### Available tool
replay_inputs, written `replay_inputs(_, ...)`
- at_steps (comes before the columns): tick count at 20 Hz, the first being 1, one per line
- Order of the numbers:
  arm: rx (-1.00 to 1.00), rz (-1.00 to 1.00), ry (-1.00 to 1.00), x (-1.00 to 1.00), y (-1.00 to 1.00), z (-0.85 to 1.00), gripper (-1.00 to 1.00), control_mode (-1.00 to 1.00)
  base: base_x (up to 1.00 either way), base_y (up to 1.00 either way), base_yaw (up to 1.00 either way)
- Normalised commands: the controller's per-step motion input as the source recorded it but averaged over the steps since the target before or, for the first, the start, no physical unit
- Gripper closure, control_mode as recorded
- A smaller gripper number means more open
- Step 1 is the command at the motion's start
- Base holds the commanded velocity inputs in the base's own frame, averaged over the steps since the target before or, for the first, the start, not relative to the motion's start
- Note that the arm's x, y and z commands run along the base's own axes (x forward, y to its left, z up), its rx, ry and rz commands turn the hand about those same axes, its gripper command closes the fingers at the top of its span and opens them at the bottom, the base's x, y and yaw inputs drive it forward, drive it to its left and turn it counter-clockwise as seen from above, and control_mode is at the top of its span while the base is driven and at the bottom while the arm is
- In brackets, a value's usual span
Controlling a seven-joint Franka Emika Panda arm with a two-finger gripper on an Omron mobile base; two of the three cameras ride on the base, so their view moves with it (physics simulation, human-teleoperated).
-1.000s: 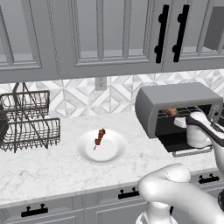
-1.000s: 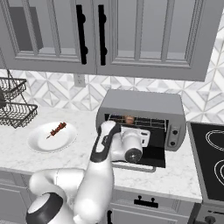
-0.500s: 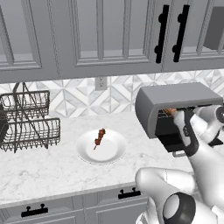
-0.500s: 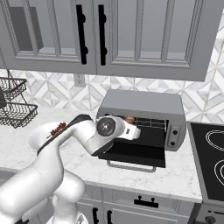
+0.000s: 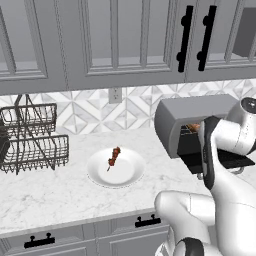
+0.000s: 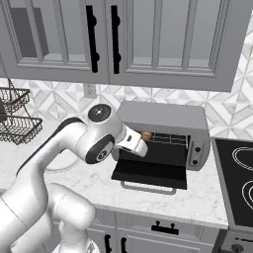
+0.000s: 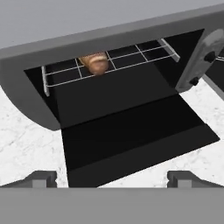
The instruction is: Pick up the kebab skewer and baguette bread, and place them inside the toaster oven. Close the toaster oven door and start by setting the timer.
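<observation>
On the oven rack, the baguette [image 7: 94,63] now lies alone inside the toaster oven [image 6: 165,118]. Over the last second the arm has pulled back from the mouth. Gripper [image 7: 111,177] jaws spread wide, nothing held. Door [image 7: 135,140] hangs flat open. Kebab skewer [image 5: 114,157] rests on the plate [image 5: 131,172]; judged next.

The grey toaster oven [image 6: 165,118] stands on the worktop, its dark glass door [image 7: 135,140] dropped flat open. The tan baguette bread [image 7: 94,62] lies on the wire rack inside. The kebab skewer [image 5: 114,157] rests on a white plate, well apart.
</observation>
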Motion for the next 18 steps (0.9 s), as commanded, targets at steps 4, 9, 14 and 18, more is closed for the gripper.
replay_inputs(4, 0.05, 0.01, 0.35, -0.11, 0.79, 0.34, -1.0, -1.0, 0.0, 0.0, 0.0)
replay_inputs(9, 0.06, 0.0, 0.32, -0.02, 0.95, 0.07, -1.0, -1.0, 0.0, 0.0, 0.0)
replay_inputs(14, 0.04, 0.0, 0.16, -0.09, 0.99, -0.15, -1.0, -1.0, 0.0, 0.0, 0.0)
replay_inputs(18, 0.0, 0.0, 0.02, -0.01, 0.93, -0.34, -1.0, -1.0, 0.0, 0.0, 0.0)
